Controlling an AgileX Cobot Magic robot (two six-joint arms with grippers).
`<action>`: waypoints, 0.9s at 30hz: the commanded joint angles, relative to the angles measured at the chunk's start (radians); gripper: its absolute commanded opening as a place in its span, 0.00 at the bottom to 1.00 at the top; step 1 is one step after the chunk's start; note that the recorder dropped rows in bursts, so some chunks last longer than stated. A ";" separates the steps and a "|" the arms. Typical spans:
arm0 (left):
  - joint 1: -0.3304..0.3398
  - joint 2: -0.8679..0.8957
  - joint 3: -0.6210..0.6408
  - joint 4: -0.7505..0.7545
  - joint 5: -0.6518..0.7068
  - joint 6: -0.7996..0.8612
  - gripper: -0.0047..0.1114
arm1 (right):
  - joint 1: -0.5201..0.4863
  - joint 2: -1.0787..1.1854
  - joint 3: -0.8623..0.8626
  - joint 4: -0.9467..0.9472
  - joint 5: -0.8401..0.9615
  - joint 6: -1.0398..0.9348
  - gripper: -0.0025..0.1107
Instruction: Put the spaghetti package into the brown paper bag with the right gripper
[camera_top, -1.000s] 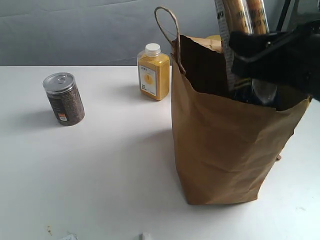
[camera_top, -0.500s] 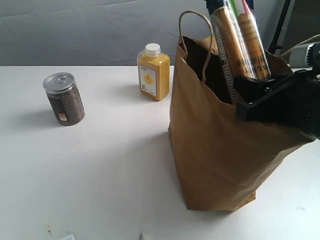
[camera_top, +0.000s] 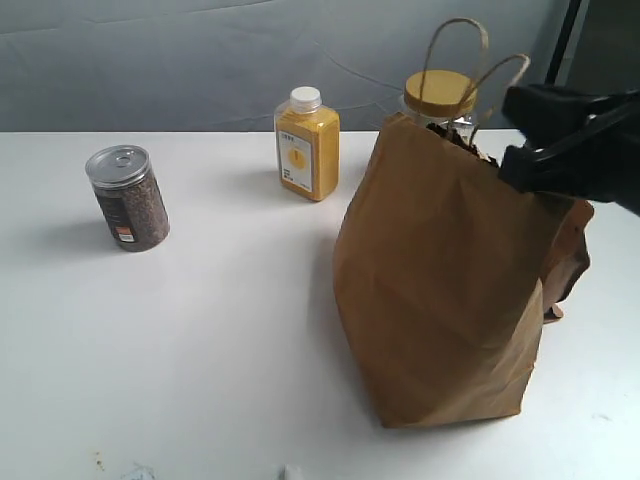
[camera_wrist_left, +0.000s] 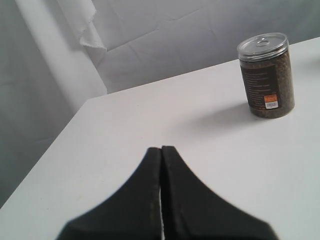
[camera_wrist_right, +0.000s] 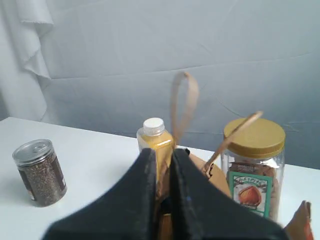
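The spaghetti package is not showing anywhere. The right gripper (camera_wrist_right: 162, 155) is sitting at the top of the brown paper bag (camera_top: 440, 290), jaws slightly apart; I cannot tell if they are gripping. The bag is standing on a white table (camera_top: 200, 350), grey cloth (camera_top: 150, 70) hanging behind it. The left gripper (camera_wrist_left: 161, 150) is pinching tight.

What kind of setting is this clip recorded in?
Probably a lab bench staged for grocery packing: plain white table, wrinkled grey cloth backdrop, and a paper bag with a yellow bottle and a can nearby.
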 joint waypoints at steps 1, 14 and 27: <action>-0.003 0.002 0.005 -0.005 -0.007 -0.004 0.04 | -0.035 -0.151 -0.032 0.006 0.181 -0.089 0.02; -0.003 0.002 0.005 -0.005 -0.007 -0.004 0.04 | -0.299 -0.686 0.325 -0.064 0.307 -0.098 0.02; -0.003 0.002 0.005 -0.005 -0.004 -0.004 0.04 | -0.314 -1.053 0.527 0.028 0.448 -0.109 0.02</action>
